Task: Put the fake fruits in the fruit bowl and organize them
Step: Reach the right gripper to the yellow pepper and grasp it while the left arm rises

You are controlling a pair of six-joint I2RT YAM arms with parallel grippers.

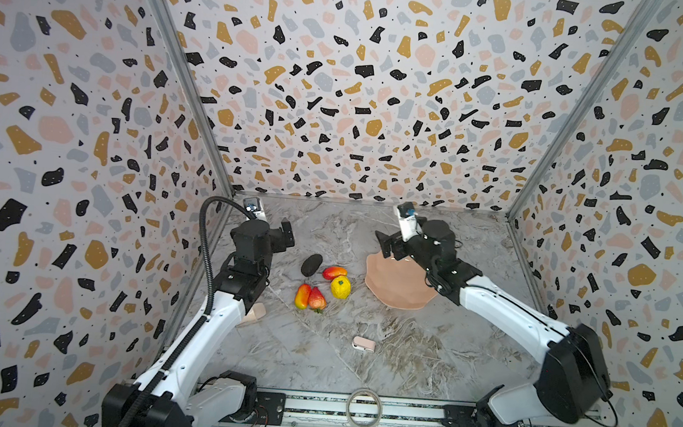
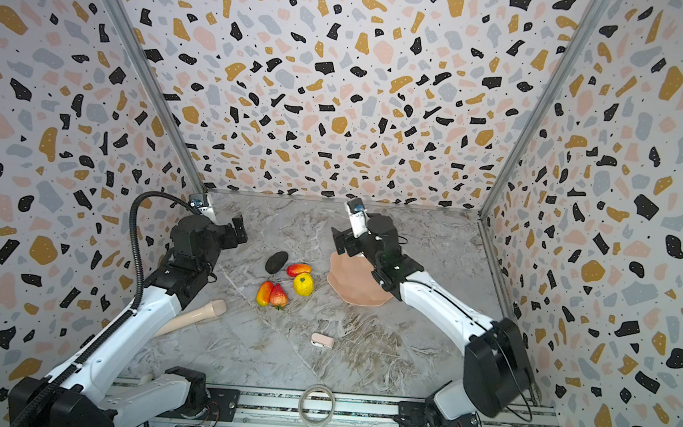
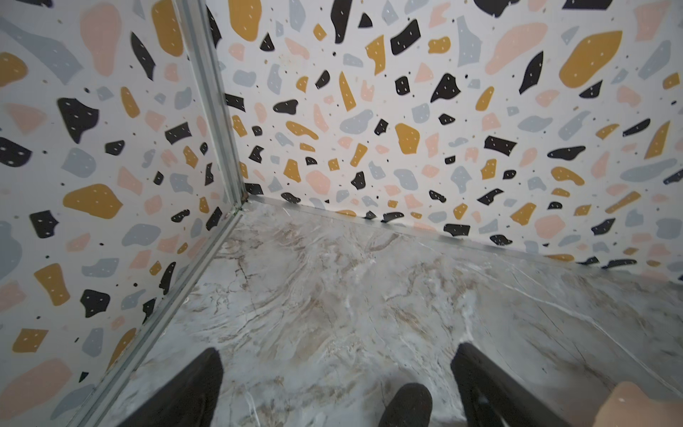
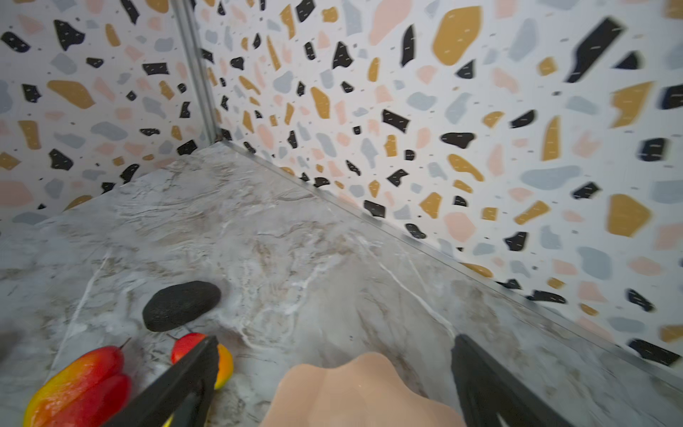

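Top views, bowl: The bowl (image 1: 392, 287) sits empty on the tabletop (image 1: 403, 365), right of centre. The right arm reaches over its far side.
Top views, fruits: Five fruits lie in a loose cluster just left of the bowl, and none is inside it. They are the black fruit (image 1: 311, 264), far mango (image 1: 334, 272), citrus (image 1: 340, 286), near mango (image 1: 302, 296) and strawberry (image 1: 317, 299). The strawberry touches the near mango.
Top views, right gripper: The right gripper (image 1: 383, 247) hovers at the bowl's far-left rim with its jaws spread and nothing held.
Top views, left gripper: The left gripper (image 1: 286, 233) hangs beyond the black fruit, near the left wall, and holds nothing.
Top views, clutter: A clip (image 1: 363, 344) and a cone cup (image 2: 198, 316) lie nearer the front, apart from the fruits.
Left wrist view: The jaws are spread wide over bare tabletop. The black fruit shows low between them and is not gripped.
Right wrist view: The jaws are spread, with the bowl's wavy rim below and between them. The black fruit lies ahead. The far mango is partly hidden behind one jaw.
Handling, fruits: They are probably light, hollow and stiff. Their glossy, rounded skins could slip or roll. Each is best pinched across its narrow middle. The citrus's bumpy skin should grip best.
Handling, bowl: It looks rigid and smooth and may slide if nudged. It is best left where it stands.
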